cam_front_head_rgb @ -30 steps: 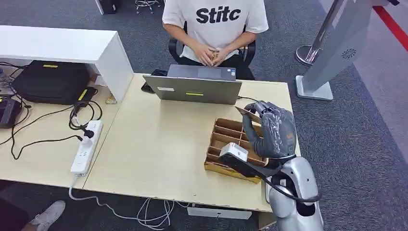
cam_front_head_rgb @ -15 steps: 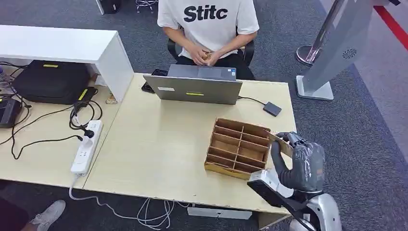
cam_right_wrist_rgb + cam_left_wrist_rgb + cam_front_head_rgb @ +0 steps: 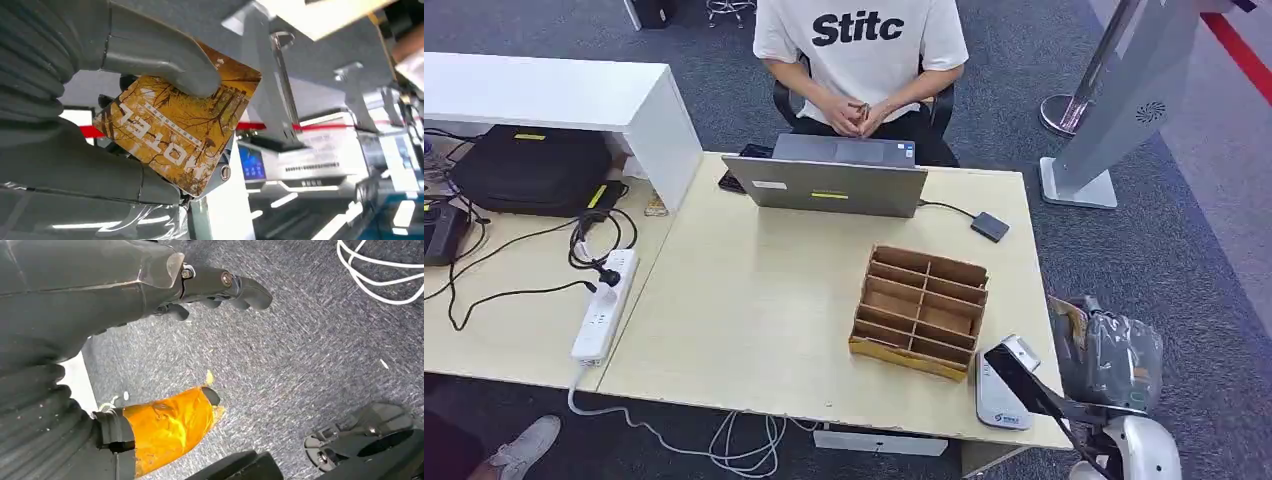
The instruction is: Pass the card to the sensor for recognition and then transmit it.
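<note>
Your robot's right hand (image 3: 1114,355) hangs off the right edge of the tabletop (image 3: 754,300), its thumb and fingers (image 3: 150,55) clamped on a golden-brown hotel card (image 3: 180,132). The wrist camera shows the card pinned flat between the thumb on its printed face and the fingers behind. It has been lifted clear of the cardboard divider box (image 3: 921,308), so the pickup looks done.

Still to come, by the look of it: presenting the card to the sensor and handing it on. The likeliest reader is the small white device (image 3: 1000,392) near the tabletop's front right corner, close to the hand; the card is not over it yet. A seated person (image 3: 861,60) waits behind the laptop (image 3: 836,185), hands folded.

In the head view the card stands roughly on edge beside the fingers, its long axis appearing to run up and away from the robot; the exact tilt is hard to read.

The left hand (image 3: 220,287) hangs over the carpet, fingers loosely apart, holding nothing.
</note>
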